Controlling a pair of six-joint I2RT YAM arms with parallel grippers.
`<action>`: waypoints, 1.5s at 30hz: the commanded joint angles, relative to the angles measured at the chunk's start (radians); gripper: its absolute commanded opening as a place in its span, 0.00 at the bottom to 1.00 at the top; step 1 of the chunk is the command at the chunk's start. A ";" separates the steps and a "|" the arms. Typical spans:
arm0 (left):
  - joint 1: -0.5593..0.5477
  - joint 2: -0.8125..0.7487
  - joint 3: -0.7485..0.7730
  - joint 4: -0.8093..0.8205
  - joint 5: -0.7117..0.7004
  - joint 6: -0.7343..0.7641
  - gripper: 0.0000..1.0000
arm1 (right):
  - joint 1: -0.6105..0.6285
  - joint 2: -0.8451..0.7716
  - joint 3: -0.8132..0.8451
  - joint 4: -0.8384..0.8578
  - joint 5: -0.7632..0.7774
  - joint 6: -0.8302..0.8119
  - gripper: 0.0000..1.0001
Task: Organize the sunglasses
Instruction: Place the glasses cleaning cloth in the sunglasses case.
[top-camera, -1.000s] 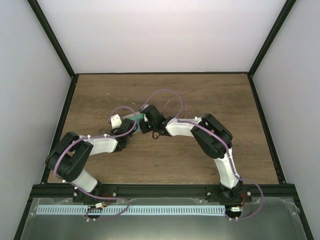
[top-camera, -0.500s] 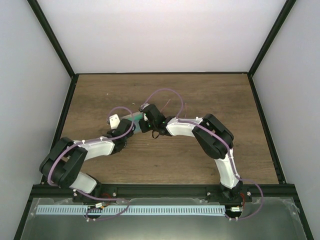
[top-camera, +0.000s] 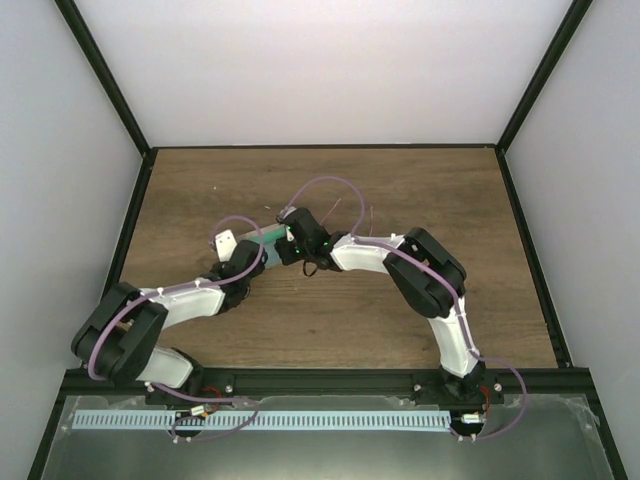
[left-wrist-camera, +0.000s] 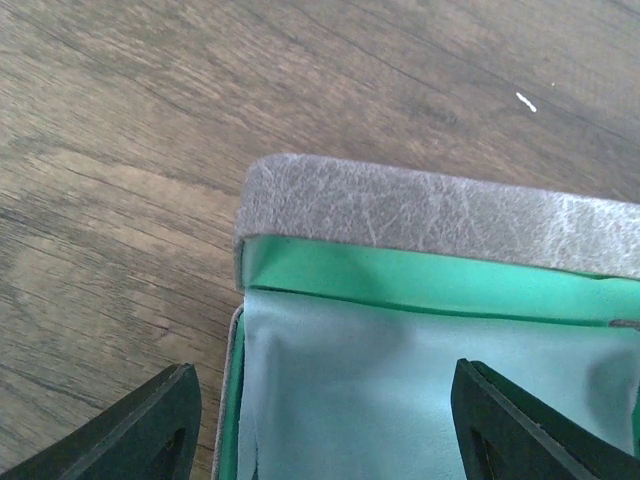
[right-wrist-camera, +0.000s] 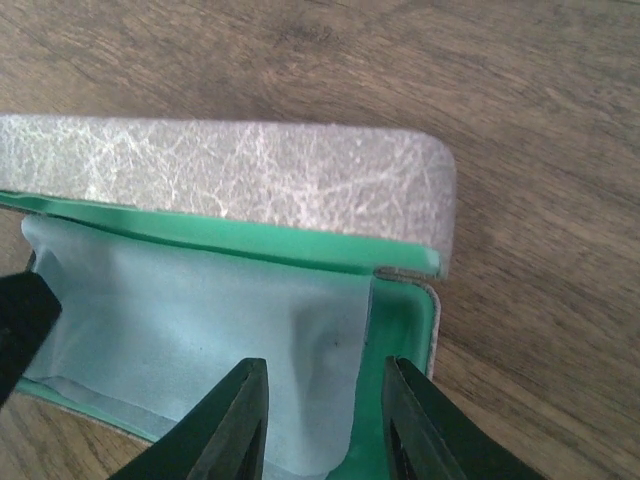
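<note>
The grey case (left-wrist-camera: 440, 215) lies with its lid up, green lining showing, and the light blue cloth (left-wrist-camera: 400, 390) spread inside it. The sunglasses are hidden in every view. My left gripper (left-wrist-camera: 330, 430) hangs open over the case's left end, one finger outside the wall and one above the cloth. My right gripper (right-wrist-camera: 325, 420) hovers open over the right end of the case (right-wrist-camera: 240, 180), its fingertips straddling the edge of the cloth (right-wrist-camera: 200, 320) without pinching it. From above, the two grippers (top-camera: 248, 258) (top-camera: 291, 247) meet over the case (top-camera: 271, 237) at mid-table.
Brown wooden table (top-camera: 400, 190) with black frame rails along its edges and white walls behind. Purple cables loop above both wrists. A small white fleck (left-wrist-camera: 526, 101) lies on the wood beyond the case.
My left gripper has opened wide and its arm has stretched out, its elbow swinging left. My right gripper has opened a little. The case stays where it was.
</note>
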 joint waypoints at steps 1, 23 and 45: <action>-0.002 0.025 0.006 0.037 0.006 -0.006 0.70 | 0.007 0.028 0.057 -0.021 0.010 -0.004 0.33; 0.001 -0.028 0.001 0.157 0.141 0.046 0.04 | 0.009 0.009 0.055 0.034 -0.084 0.017 0.03; 0.013 0.247 0.129 0.185 0.219 0.073 0.04 | -0.003 -0.150 -0.125 0.101 0.024 0.040 0.03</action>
